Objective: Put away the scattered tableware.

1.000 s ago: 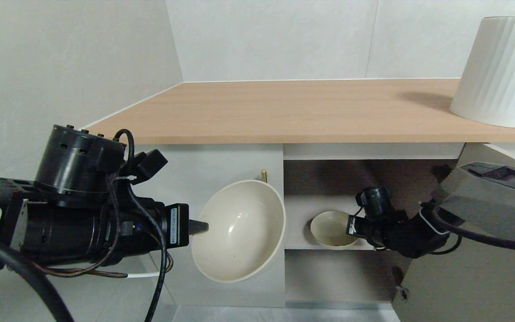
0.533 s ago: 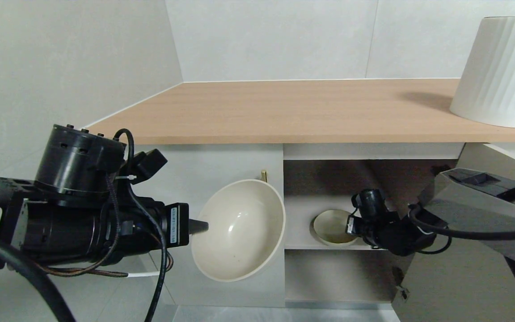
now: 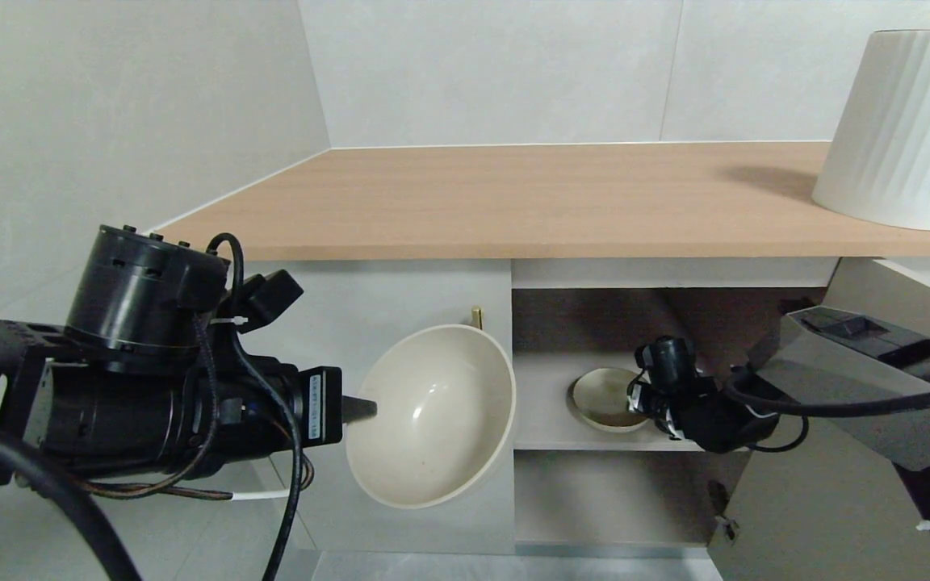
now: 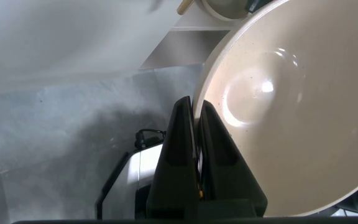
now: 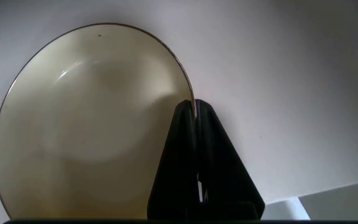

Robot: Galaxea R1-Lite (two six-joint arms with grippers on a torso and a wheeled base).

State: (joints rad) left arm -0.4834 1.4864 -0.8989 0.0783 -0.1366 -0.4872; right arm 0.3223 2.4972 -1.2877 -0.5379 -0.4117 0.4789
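Note:
My left gripper [image 3: 362, 409] is shut on the rim of a large cream bowl [image 3: 433, 415], held tilted on its side in front of the closed left cabinet door. In the left wrist view the left gripper [image 4: 195, 118] pinches the large bowl [image 4: 284, 112] by its edge. My right gripper [image 3: 636, 399] reaches into the open cabinet and is shut on the rim of a small cream bowl [image 3: 604, 397], set down on the shelf [image 3: 544, 403]. The right wrist view shows the right gripper [image 5: 194, 115] clamped on the small bowl [image 5: 86, 124].
A wooden countertop [image 3: 529, 198] runs above the cabinet, with a white ribbed vessel [image 3: 905, 129] at its right end. The right cabinet door [image 3: 852, 484] stands open. A brass knob [image 3: 476, 315] sticks out above the large bowl. A lower compartment [image 3: 610, 496] lies under the shelf.
My right arm has pushed deeper into the cabinet, carrying the small bowl further in onto the shelf and tilting it. The left arm and its bowl have stayed put.

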